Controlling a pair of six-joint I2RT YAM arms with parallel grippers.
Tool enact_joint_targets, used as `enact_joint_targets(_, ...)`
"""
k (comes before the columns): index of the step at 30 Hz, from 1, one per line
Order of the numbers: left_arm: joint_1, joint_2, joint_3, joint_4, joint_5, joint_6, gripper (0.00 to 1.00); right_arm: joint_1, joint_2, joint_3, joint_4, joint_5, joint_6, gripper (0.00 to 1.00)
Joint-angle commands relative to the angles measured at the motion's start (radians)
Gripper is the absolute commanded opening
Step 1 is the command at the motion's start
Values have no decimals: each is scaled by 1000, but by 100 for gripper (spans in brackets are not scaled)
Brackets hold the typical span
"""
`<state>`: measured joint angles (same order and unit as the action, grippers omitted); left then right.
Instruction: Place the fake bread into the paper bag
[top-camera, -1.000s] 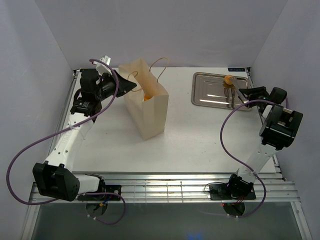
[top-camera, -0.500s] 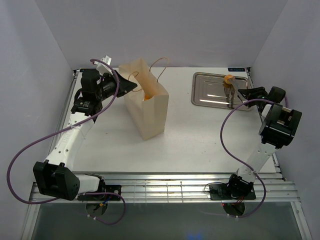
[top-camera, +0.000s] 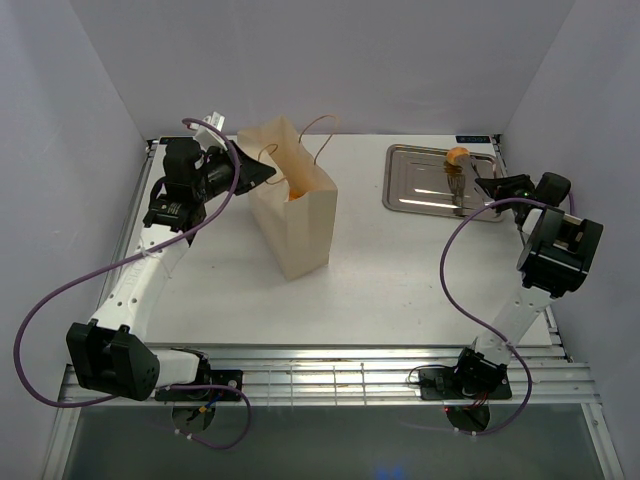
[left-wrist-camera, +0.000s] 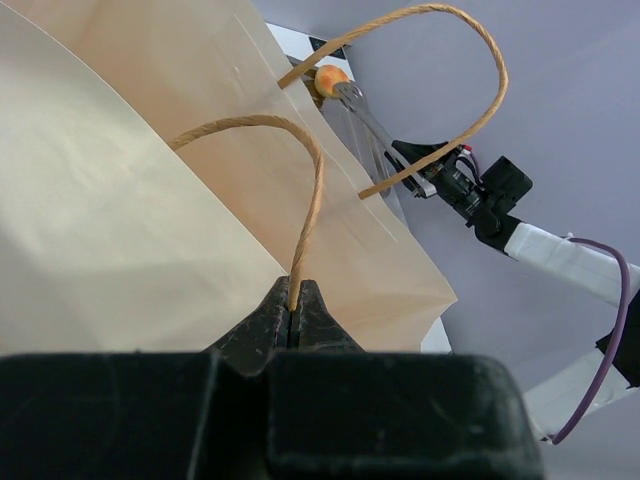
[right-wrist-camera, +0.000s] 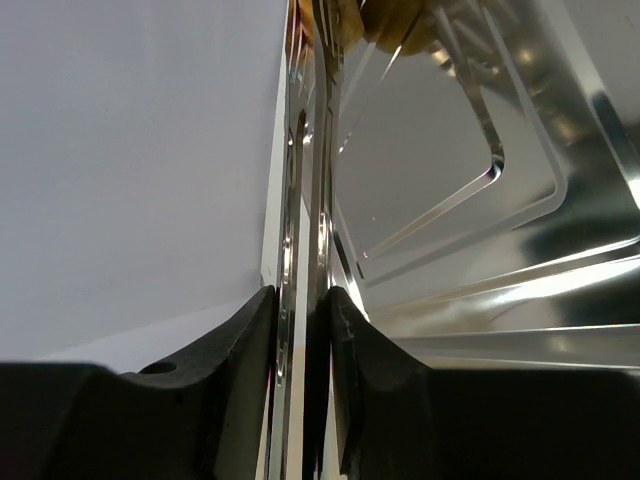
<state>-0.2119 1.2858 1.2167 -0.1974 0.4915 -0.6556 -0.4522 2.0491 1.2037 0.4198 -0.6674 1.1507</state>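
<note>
The cream paper bag (top-camera: 295, 215) stands open left of centre, with orange fake bread (top-camera: 292, 195) showing inside. My left gripper (top-camera: 268, 172) is at the bag's rim; in the left wrist view this gripper (left-wrist-camera: 294, 300) is shut on the near cord handle (left-wrist-camera: 310, 190). My right gripper (top-camera: 487, 188) is shut on metal tongs (top-camera: 458, 185), its jaws (right-wrist-camera: 300, 305) pressing both tong arms (right-wrist-camera: 305, 200) together. The tong tips pinch a small round bun (top-camera: 457, 155), over the steel tray (top-camera: 415, 185). The bun (right-wrist-camera: 395, 20) sits at the top edge of the right wrist view.
The tray's shiny raised rim (right-wrist-camera: 560, 230) lies just right of the tongs. The enclosure's grey walls stand close behind the tray and beside the right arm. Bare white tabletop (top-camera: 400, 270) lies between tray and bag. The bag's far handle (left-wrist-camera: 440, 90) arches up.
My right gripper's jaws have closed further on the tongs, narrowing them around the bun, which has shifted slightly toward the back. The left gripper and bag have not moved.
</note>
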Motion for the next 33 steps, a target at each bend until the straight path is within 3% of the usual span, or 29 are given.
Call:
enact_joint_targets(1, -6, -22, -25, 10, -1, 1, 0, -11, -85, -3, 99, -14, 33, 15)
enact_joint_targets(6, -4, -42, -49, 9, -7, -1, 0, -3, -226, -85, 175, -37, 106, 14)
enact_joint_targets(10, -6, -54, -68, 6, -8, -4, 0, 7, -365, -244, 241, -52, 152, 12)
enact_joint_targets(18, -4, -88, -74, -16, -7, -6, 0, 61, -711, -431, 180, -90, 124, 10)
enact_joint_targets(26, -6, -135, -94, -33, -18, -12, 0, 303, -1022, -322, -128, -71, 0, 9)
enact_joint_targets(33, -6, -151, -100, -42, -25, -16, 0, 579, -1129, -222, -249, 11, -17, 9)
